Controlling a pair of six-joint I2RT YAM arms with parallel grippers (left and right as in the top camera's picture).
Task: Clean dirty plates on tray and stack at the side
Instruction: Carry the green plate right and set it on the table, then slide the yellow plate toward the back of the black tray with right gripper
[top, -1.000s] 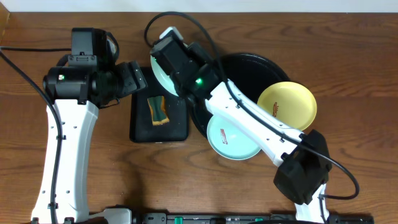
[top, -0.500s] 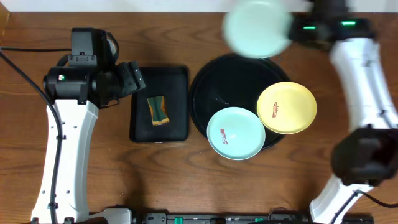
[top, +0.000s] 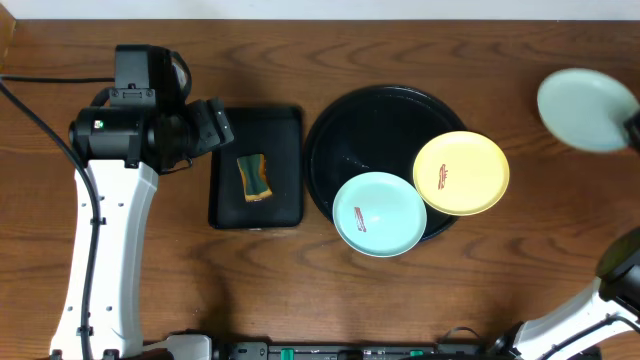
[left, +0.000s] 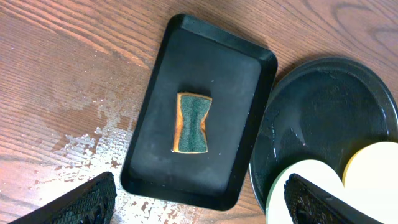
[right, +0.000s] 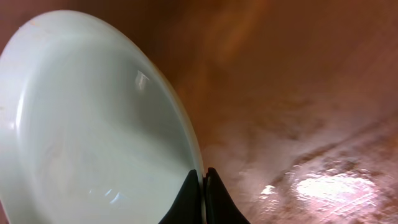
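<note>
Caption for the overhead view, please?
Pale plate gripped at far right; blue plate and yellow plate rest on the round black tray.

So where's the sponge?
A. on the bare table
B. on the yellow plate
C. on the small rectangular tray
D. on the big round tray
C: the sponge lies in the middle of the small rectangular tray, left of the round one.
</note>
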